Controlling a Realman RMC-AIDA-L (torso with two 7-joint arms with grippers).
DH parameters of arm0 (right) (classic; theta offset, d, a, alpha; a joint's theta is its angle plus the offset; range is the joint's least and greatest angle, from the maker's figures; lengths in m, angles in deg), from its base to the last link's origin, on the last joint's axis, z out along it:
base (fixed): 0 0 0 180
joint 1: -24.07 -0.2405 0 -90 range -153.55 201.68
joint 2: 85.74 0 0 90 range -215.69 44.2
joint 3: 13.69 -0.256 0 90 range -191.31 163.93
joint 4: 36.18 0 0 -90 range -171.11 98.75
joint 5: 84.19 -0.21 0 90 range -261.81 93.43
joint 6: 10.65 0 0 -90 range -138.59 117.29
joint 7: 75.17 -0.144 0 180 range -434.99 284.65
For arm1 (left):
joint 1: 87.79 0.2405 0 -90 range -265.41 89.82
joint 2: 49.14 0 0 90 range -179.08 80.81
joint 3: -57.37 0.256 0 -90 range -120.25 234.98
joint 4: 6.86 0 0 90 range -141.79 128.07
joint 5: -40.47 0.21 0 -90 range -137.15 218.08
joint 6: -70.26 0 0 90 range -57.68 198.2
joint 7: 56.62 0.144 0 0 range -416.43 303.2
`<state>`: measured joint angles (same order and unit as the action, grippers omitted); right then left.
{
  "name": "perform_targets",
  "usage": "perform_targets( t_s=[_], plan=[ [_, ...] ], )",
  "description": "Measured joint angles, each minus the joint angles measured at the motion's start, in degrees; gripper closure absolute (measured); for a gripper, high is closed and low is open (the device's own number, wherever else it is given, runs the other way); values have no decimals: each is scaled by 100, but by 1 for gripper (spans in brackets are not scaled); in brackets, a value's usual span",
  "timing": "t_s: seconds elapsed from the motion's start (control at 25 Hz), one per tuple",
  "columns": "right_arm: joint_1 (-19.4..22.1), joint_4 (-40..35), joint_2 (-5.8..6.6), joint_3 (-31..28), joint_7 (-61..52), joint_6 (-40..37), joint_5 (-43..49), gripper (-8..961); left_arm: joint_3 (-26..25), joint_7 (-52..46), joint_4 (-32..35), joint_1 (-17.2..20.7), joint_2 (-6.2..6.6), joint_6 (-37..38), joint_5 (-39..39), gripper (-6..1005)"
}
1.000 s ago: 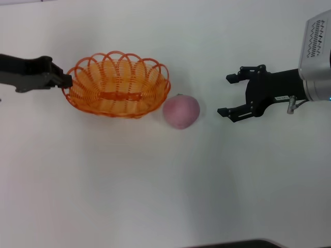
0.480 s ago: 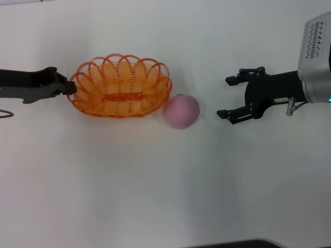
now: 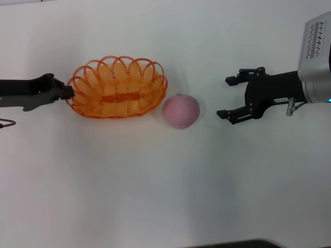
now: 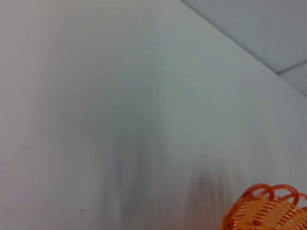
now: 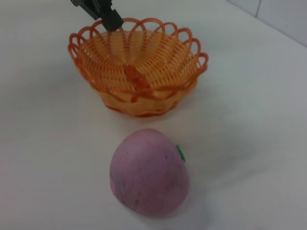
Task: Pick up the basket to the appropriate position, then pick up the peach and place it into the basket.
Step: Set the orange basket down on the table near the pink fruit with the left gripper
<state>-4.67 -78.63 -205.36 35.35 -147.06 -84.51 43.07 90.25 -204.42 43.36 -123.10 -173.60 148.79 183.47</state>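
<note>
The basket sits on the white table in the upper left-centre of the head view, opening upward and level. The left end effector reaches in from the left edge of the frame, and its tip meets the basket's scalloped rim at the left end. The right wrist view shows dark fingers at the far rim loops, and the grip is closed on the rim. A hold at the rim end would keep the basket interior unobstructed for loading.

The peach rests on the table just beside the basket's right end, close to the rim but apparently not touching it. In the right wrist view a small green stem mark faces sideways, and the fruit lies between that camera and the basket.

The right end effector hangs at the right of the head view, well apart from the peach, with its jaws spread wide and holding nothing. The opening faces the peach, so a straight approach toward frame left looks available.

Clearance: bare table lies between the right end effector and the peach, and across the whole lower half of the frame. The constraint is the narrow gap between peach and basket; a finger passing on that side risks nudging the rim.

Judgement: basket positioning appears near completion; the peach pick is not yet begun.
</note>
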Motion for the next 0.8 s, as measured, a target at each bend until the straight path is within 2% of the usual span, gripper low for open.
perform_targets(
  t_s=[0.24, 0.8],
  plan=[
    [0, 0, 0, 0, 0, 4, 0, 7, 566, -78, 68, 209, -5, -225, -373, 963],
    [-3, 0, 0, 47, 2, 4, 0, 6, 604, -130, -66, 283, 37, -296, -680, 950]
  ],
)
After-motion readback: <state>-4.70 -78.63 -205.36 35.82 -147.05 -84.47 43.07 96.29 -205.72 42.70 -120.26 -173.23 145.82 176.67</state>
